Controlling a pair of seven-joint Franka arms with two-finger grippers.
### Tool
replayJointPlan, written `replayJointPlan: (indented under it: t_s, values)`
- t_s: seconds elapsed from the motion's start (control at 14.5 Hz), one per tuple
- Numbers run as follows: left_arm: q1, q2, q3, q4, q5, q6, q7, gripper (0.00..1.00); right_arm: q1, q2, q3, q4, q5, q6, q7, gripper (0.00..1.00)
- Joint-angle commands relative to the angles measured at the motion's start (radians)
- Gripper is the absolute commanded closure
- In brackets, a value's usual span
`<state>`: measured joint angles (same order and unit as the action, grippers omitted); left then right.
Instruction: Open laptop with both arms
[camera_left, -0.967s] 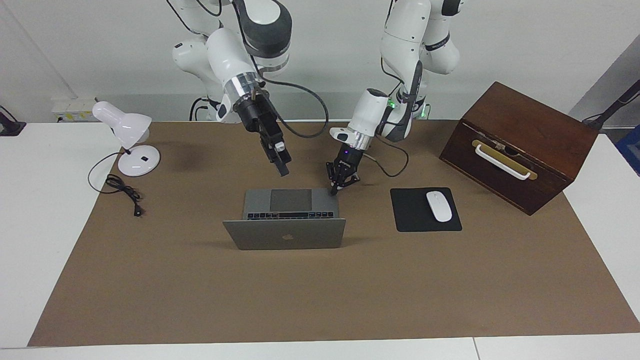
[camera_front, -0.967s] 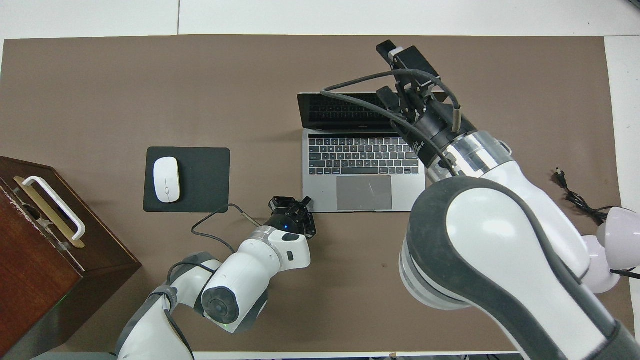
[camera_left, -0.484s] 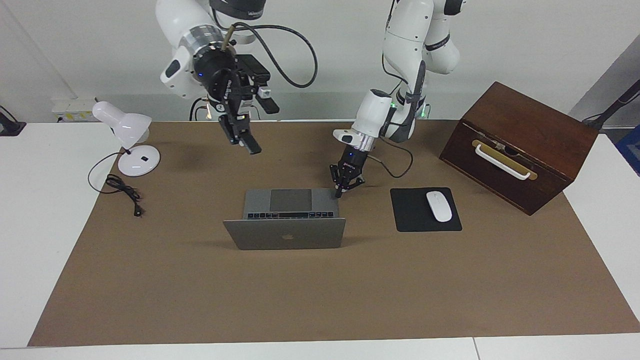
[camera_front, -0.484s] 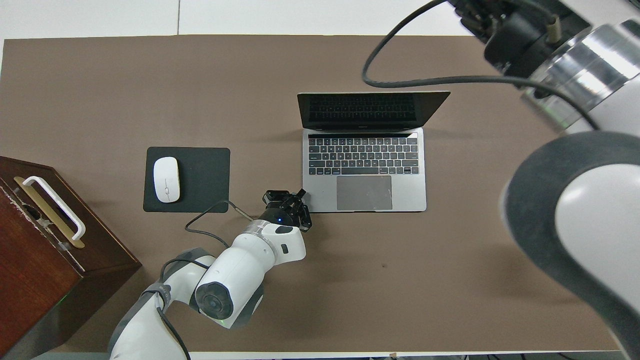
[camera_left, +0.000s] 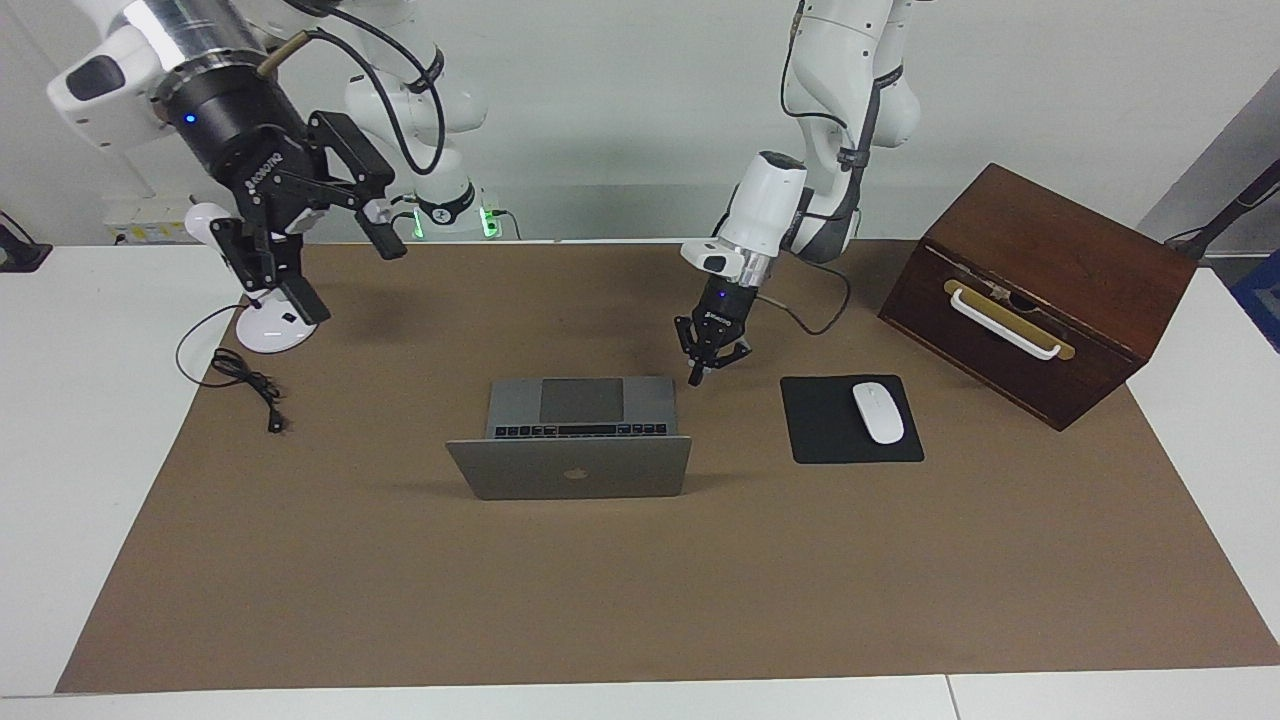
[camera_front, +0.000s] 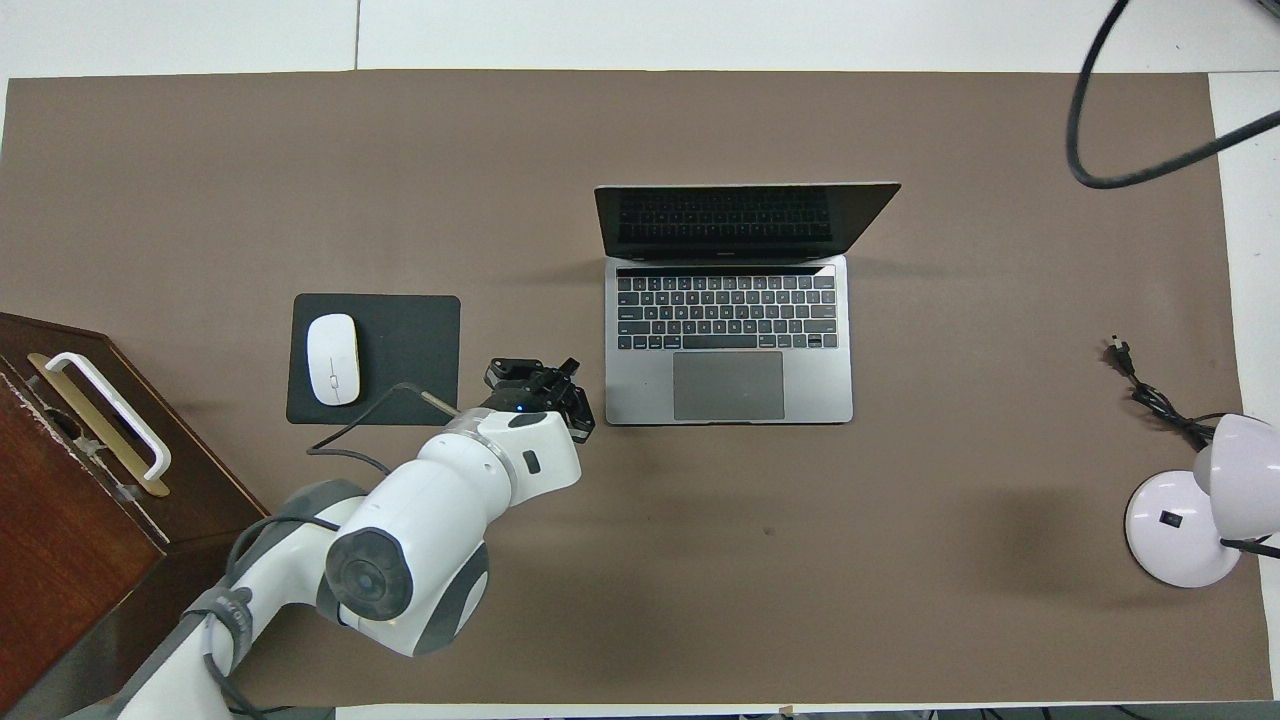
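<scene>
The silver-grey laptop (camera_left: 568, 467) stands open in the middle of the brown mat, its lid upright with the apple logo on its back. From above, the laptop (camera_front: 728, 340) shows its black keys and grey trackpad. My left gripper (camera_left: 697, 378) is shut with nothing in it. It hangs just off the laptop's base corner that is nearest the robots, toward the mouse pad. In the overhead view the left gripper (camera_front: 570, 368) is apart from that corner. My right gripper (camera_left: 355, 281) is open and raised high over the desk lamp; it is outside the overhead view.
A black mouse pad (camera_left: 825, 440) with a white mouse (camera_left: 877, 411) lies beside the laptop, toward the left arm's end. A dark wooden box (camera_left: 1040, 290) with a white handle stands past it. The white lamp (camera_left: 262, 335) and its cord (camera_left: 245, 380) sit at the right arm's end.
The right arm has swung up and away from over the laptop to above the lamp. The left gripper has drawn off the laptop's corner toward the mouse pad. The laptop has not moved.
</scene>
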<state>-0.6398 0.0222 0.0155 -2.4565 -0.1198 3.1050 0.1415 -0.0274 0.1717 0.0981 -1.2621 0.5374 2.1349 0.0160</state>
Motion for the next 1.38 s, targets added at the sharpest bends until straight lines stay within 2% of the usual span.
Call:
replayJointPlan:
  t_s: [0.0,0.21,0.28,0.35,0.41,0.55,0.69,0.83,0.9,1.11,1.31]
  values:
    - [0.055,-0.091,-0.002,0.051,-0.011,-0.214,-0.003,1.00,-0.012,0.020,-0.015,0.084,-0.121,-0.189,0.019,0.00]
    - [0.145,-0.149,0.001,0.192,0.003,-0.539,-0.002,1.00,-0.022,0.019,-0.049,0.185,-0.246,-0.450,0.019,0.00]
    - [0.181,-0.159,0.001,0.247,0.009,-0.639,0.000,0.85,-0.022,0.017,-0.064,0.199,-0.278,-0.537,0.021,0.00]
    - [0.210,-0.165,0.001,0.290,0.043,-0.713,0.000,0.20,-0.020,0.011,-0.075,0.198,-0.324,-0.623,0.021,0.00]
    - [0.242,-0.175,0.001,0.315,0.069,-0.753,0.000,0.00,-0.016,-0.007,-0.077,0.190,-0.373,-0.680,0.025,0.00]
    - [0.304,-0.203,0.001,0.323,0.074,-0.796,0.000,0.00,-0.014,-0.087,-0.074,0.066,-0.468,-0.768,0.067,0.00]
    - [0.380,-0.238,0.001,0.323,0.074,-0.828,0.004,0.00,-0.020,-0.187,-0.075,-0.136,-0.505,-0.762,0.075,0.00]
    - [0.465,-0.252,0.001,0.355,0.074,-0.867,-0.005,0.00,-0.052,-0.219,-0.072,-0.259,-0.527,-0.756,0.075,0.00]
    - [0.501,-0.251,0.000,0.401,0.074,-0.928,-0.005,0.00,-0.055,-0.239,-0.072,-0.320,-0.528,-0.747,0.075,0.00]
    - [0.592,-0.210,0.000,0.565,0.074,-1.104,-0.006,0.00,-0.077,-0.319,-0.072,-0.515,-0.528,-0.572,0.071,0.00]
    - [0.632,-0.160,0.001,0.724,0.075,-1.310,-0.016,0.00,-0.075,-0.319,-0.071,-0.553,-0.524,-0.451,0.085,0.00]
